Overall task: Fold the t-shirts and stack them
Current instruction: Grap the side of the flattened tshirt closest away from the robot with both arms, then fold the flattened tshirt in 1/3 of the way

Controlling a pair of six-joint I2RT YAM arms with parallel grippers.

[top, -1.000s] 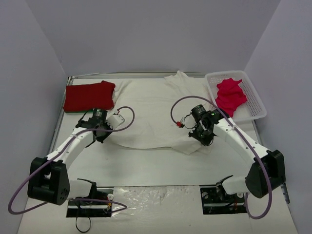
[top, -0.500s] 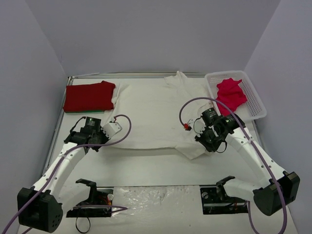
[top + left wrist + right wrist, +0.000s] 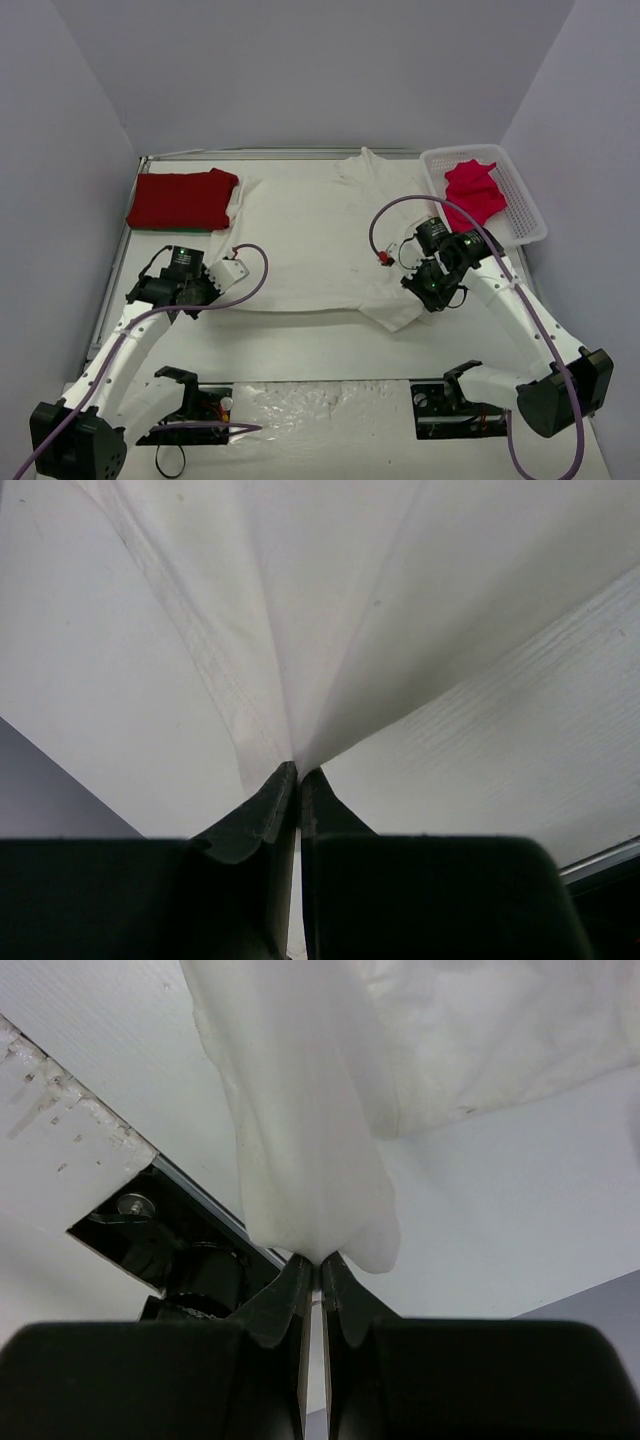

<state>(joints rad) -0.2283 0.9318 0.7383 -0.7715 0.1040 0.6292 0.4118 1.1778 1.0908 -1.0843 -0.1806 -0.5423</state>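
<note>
The cream shirt (image 3: 310, 225) lies spread on the counter (image 3: 300, 350), collar toward the right and hem toward the left. The left tool (image 3: 298, 780) is clamped on the near left hem corner, and the cloth fans out taut from the closed jaws. The right tool (image 3: 320, 1265) is pinched on the near right corner, where the cloth bunches into a thick fold. The red shirt (image 3: 180, 200) sits folded at the cream shirt's far left hem corner; whether they touch cannot be told from the overhead view. The pink shirt (image 3: 472, 195) lies crumpled in the basket (image 3: 530, 228), to the right of the cream shirt.
</note>
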